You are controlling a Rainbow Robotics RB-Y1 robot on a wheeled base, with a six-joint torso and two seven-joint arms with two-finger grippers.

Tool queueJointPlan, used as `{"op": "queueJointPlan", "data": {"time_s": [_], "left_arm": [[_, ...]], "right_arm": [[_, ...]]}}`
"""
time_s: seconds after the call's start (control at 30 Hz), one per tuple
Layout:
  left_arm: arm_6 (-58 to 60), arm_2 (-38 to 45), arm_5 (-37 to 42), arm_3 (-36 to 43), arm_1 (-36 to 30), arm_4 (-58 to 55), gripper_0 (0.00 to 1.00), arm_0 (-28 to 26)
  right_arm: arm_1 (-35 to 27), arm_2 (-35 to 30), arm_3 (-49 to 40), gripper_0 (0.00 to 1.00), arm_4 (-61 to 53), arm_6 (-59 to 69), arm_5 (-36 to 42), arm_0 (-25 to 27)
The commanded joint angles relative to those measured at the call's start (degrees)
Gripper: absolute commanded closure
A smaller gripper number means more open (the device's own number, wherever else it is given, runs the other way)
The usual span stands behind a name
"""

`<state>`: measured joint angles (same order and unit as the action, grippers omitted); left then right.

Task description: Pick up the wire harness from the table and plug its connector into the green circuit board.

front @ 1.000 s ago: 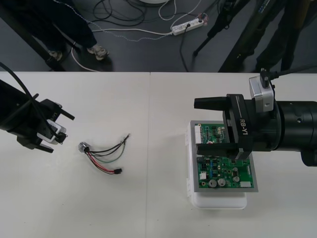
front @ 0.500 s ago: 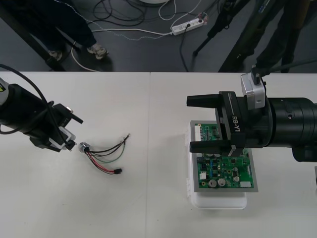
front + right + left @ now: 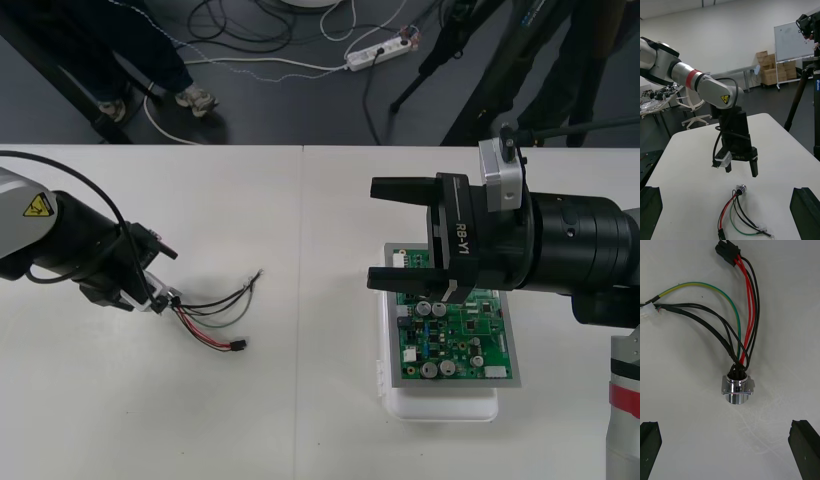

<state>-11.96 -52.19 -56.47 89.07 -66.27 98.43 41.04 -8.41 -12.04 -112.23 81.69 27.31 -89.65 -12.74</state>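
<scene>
Now L hand spread at harness socket, R hand spread over board.

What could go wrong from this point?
1. The open left hand hangs just short of the round socket, which could roll or slip as the hand shuts.
2. The plug lies at the far end of the wires, so it would dangle, hard to aim.
3. The right hand hovers over the board, crowding the approach.
</scene>
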Motion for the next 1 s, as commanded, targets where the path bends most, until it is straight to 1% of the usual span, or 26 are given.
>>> {"op": "queueJointPlan", "data": {"time_s": [0.03,0.17,0.33,0.47,0.57,0.63,0.77,0.87,1.0], "left_arm": [[-3.77,-1.07,3.38,-3.46,1.05,0.8,0.0,3.17],[-4.3,-1.51,3.38,-5.92,2.99,1.15,0.0,3.17],[-5.0,-1.51,3.38,-8.29,5.36,1.68,0.0,3.17],[-5.62,-1.6,3.38,-10.14,7.21,2.38,0.0,3.26],[-6.14,-2.3,3.38,-11.19,8.26,2.91,0.0,3.7],[-6.23,-4.24,4.0,-11.99,8.88,3.08,0.0,4.84],[-6.32,-10.3,7.77,-12.25,9.05,3.08,0.0,7.48],[-5.97,-13.99,9.8,-12.34,9.05,2.64,0.0,9.15],[-6.06,-15.22,10.67,-12.43,9.05,2.47,0.0,9.5]], "right_arm": [[0.58,-1.41,-0.53,0.0,0.23,-3.4,-0.35,-2.12],[0.23,-1.41,0.08,0.0,-0.48,-4.81,-0.35,-2.29],[-0.65,-1.41,5.36,0.0,-1.97,-12.19,-0.35,-3.0],[-1.7,-1.59,6.5,0.0,-1.97,-15.88,-0.35,-3.08],[-2.23,-1.68,6.5,0.0,-1.88,-16.06,-0.35,-3.08],[-2.41,-1.94,6.5,0.0,-1.53,-16.59,-0.35,-3.26],[-2.41,-2.38,6.59,0.0,-1.44,-17.73,-0.35,-3.26],[-2.41,-2.38,7.38,0.0,-1.62,-21.07,-0.35,-3.35],[-2.41,-1.68,9.05,0.0,-1.97,-24.23,-0.35,-3.7]]}}
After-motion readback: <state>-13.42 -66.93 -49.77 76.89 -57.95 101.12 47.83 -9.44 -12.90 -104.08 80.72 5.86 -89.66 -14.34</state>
